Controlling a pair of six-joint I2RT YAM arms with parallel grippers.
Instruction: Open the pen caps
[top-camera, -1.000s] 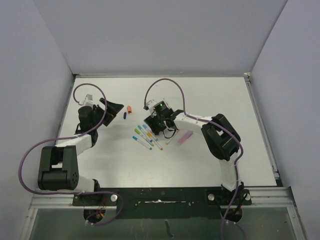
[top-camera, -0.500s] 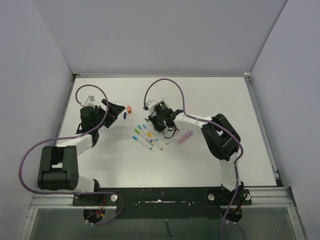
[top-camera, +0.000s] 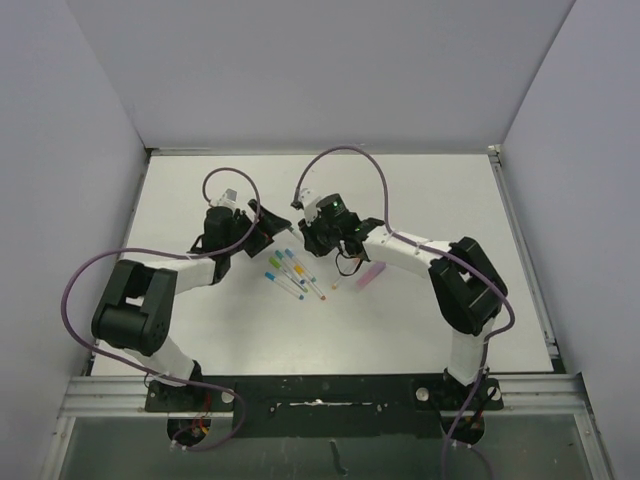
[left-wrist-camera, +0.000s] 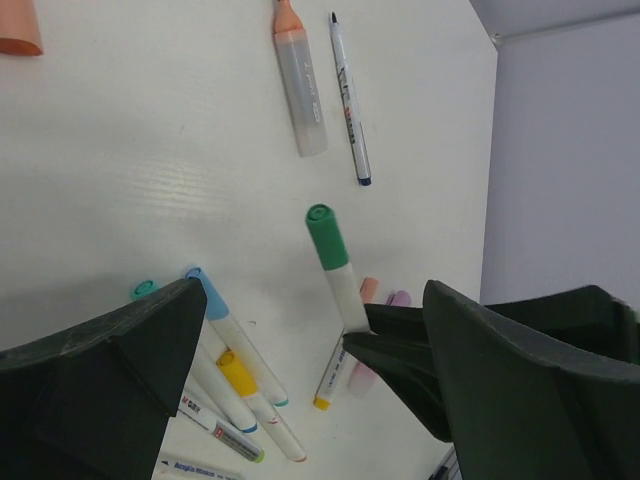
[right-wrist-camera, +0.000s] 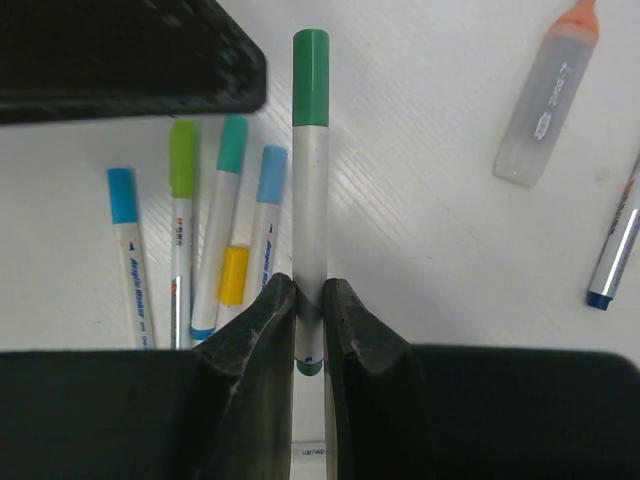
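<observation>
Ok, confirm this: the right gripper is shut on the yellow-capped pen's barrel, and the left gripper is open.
Not yellow. The right wrist view shows the right gripper shut on the barrel of the pen with the green cap. The left gripper is open, as said.

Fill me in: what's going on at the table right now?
The right gripper is shut on the white barrel of a pen, holding its green cap out toward the left gripper. The left gripper is open, close to the cap but not on it. Other capped pens lie on the table.
</observation>
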